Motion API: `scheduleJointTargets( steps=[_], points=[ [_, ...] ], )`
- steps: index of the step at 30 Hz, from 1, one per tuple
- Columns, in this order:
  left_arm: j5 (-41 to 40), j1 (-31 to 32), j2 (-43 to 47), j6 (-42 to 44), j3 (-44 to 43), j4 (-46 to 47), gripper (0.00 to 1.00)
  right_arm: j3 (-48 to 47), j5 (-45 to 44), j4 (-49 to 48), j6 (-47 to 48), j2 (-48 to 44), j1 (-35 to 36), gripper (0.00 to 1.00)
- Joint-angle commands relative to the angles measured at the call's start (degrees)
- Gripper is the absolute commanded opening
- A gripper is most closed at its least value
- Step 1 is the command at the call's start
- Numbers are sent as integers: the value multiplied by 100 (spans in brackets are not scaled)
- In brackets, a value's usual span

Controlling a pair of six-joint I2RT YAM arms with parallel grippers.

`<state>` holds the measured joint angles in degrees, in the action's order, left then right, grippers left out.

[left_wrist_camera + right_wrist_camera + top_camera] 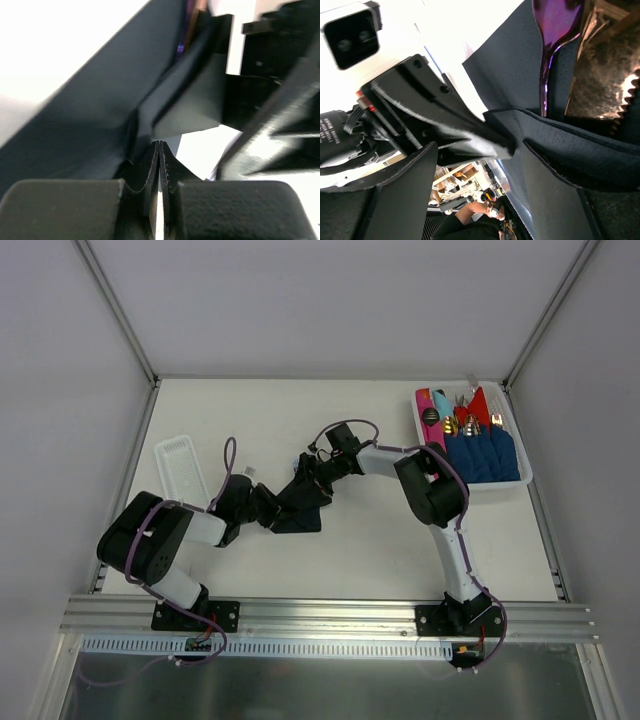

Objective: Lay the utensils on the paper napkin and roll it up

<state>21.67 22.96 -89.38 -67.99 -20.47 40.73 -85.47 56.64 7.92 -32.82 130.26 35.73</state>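
Observation:
The near-black paper napkin [300,512] lies mid-table, partly folded, with both grippers at it. In the left wrist view the napkin [75,125] fills the left side. My left gripper [160,146] is shut, its tips pressed at the napkin's folded flap with nothing seen between them; in the top view it [283,508] sits at the napkin's left. My right gripper [480,200] is open, and the napkin [555,145] drapes along its right finger; in the top view it [318,480] is at the napkin's far side. A purple spoon [554,30] lies on the napkin, with a blurred bronze utensil [600,75] beside it.
A white bin [470,490] at the back right holds blue rolled napkins [482,455], red and pink ones, and gold utensils. A white oblong tray [180,465] lies at the back left. Grey walls enclose the table on three sides.

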Motion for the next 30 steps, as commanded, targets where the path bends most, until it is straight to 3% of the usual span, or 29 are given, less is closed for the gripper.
scheduleJointTargets(
  steps=[1,9,17,20,27,30],
  points=[
    [-216,68,-1,-92,60,-100,0,189,-312,113,12,18,5,71],
    [-637,51,343,84,271,-1303,0,206,-356,16,197,-491,-109,70],
    [-673,-2,299,119,254,-1533,0,-180,-145,34,478,-721,-162,65],
    [-673,-2,290,163,201,-1638,0,-443,-442,356,846,-739,-206,58],
    [-682,-2,272,260,157,-1717,0,-1366,-1637,1861,2208,-668,4,17],
    [-682,-2,264,268,166,-1718,0,-1446,-2165,2134,2560,-721,188,11]
  ],
)
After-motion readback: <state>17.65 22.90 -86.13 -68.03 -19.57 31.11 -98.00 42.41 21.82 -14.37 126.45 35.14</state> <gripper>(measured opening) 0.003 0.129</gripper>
